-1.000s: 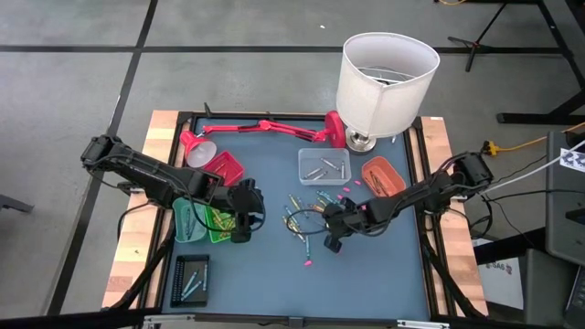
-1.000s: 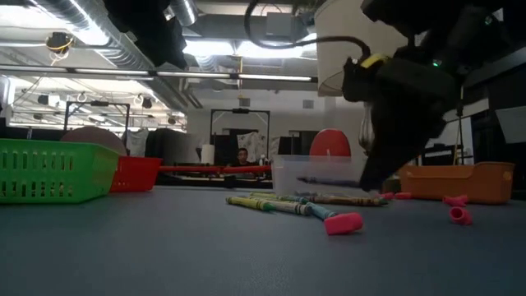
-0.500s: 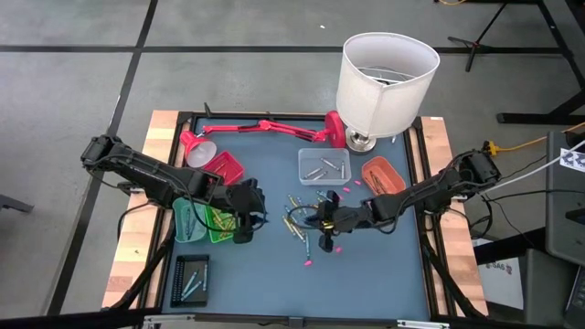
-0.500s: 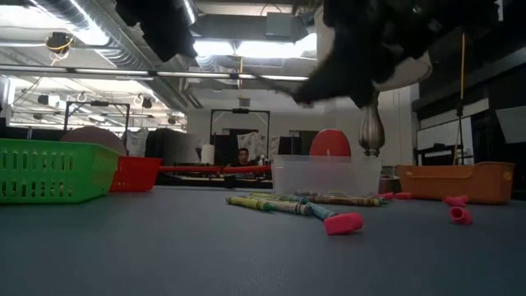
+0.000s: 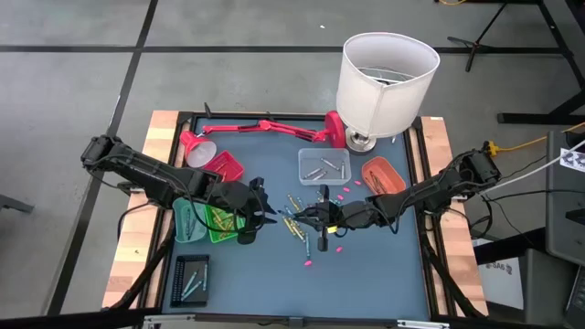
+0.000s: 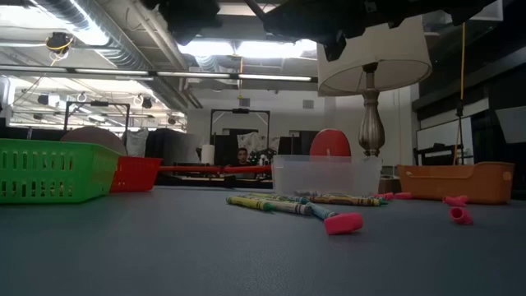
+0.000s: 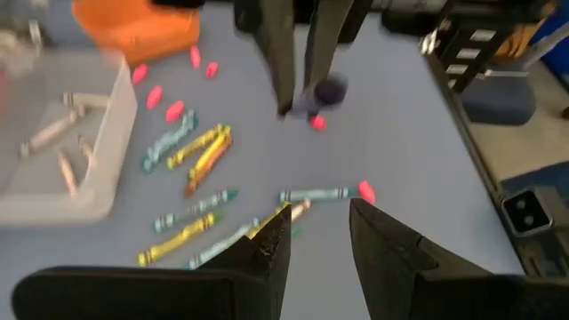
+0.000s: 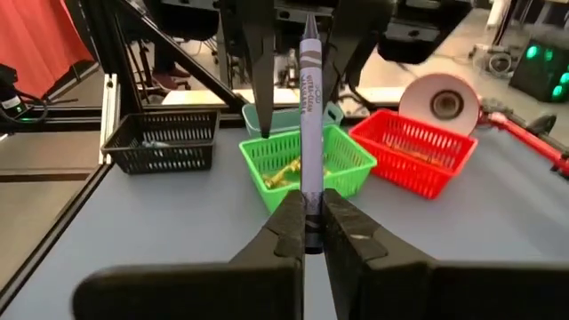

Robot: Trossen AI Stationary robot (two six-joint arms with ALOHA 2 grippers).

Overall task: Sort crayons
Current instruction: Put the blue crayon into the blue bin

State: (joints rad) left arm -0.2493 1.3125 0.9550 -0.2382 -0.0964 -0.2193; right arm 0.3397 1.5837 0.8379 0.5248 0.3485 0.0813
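The right gripper (image 8: 306,233) is clamped on a grey crayon (image 8: 308,133), which stands up from between its closed fingers; in the high view this gripper (image 5: 322,219) hangs over the loose pile of crayons (image 5: 297,222), just on the near side of the clear tray (image 5: 324,167). The pile itself lies on the blue table top (image 5: 366,274) close in front of that clear tray, made up of yellow, green and blue sticks, with small pink bits (image 5: 308,263) scattered around it and a few more towards the orange tray (image 5: 383,176), which sits beside the clear tray. The left gripper (image 5: 257,210) hovers at the far edge of the pile from the clear tray, its fingers (image 7: 271,244) parted and holding nothing, next to the green basket (image 5: 218,222). Past that basket, still farther from the clear tray, are a teal basket and a black basket (image 5: 190,277) with a few crayons in it; a red basket is beside the green one. A white-shaded lamp (image 5: 384,80) stands right behind the clear tray, and a red desk lamp (image 5: 260,128) lies on the table beside it.
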